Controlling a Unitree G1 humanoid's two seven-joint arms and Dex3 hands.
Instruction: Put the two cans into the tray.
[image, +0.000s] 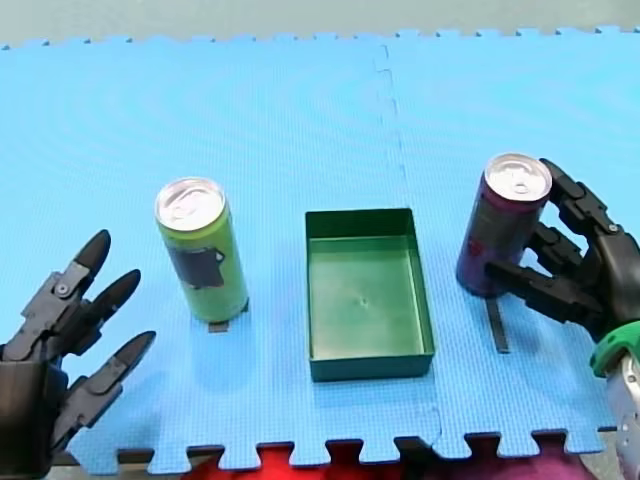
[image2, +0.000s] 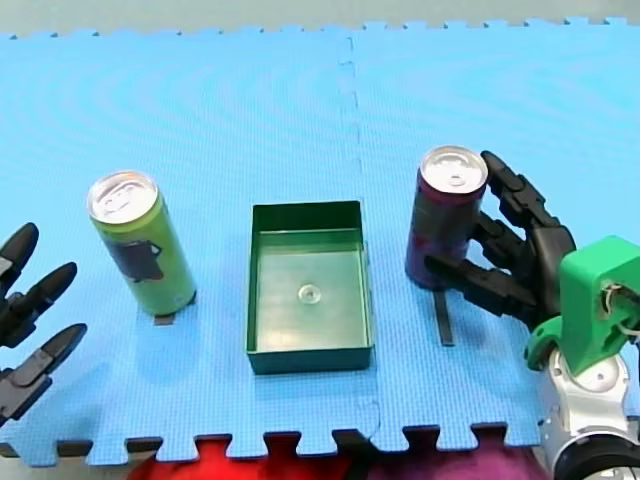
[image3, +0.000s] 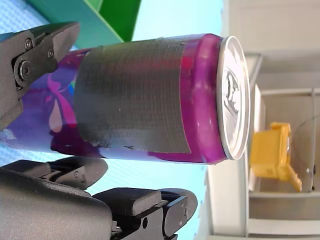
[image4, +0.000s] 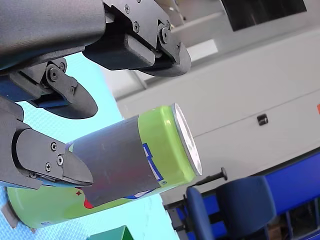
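1. Right hand (image: 575, 258) of mine, at the right of the frame, was open around the purple aluminium drink can (image: 503, 225), thumb low in front and fingers behind.
2. That can stood upright on the blue foam mat (image: 300, 120), just right of the green rectangular plastic tray (image: 368, 366) at the centre, outside it.
3. My left hand (image: 65, 340), at the lower left, was unclenched and held nothing.
4. The lime-green aluminium drink can (image: 205, 255) stood upright left of the tray, also outside it and apart from my left hand.
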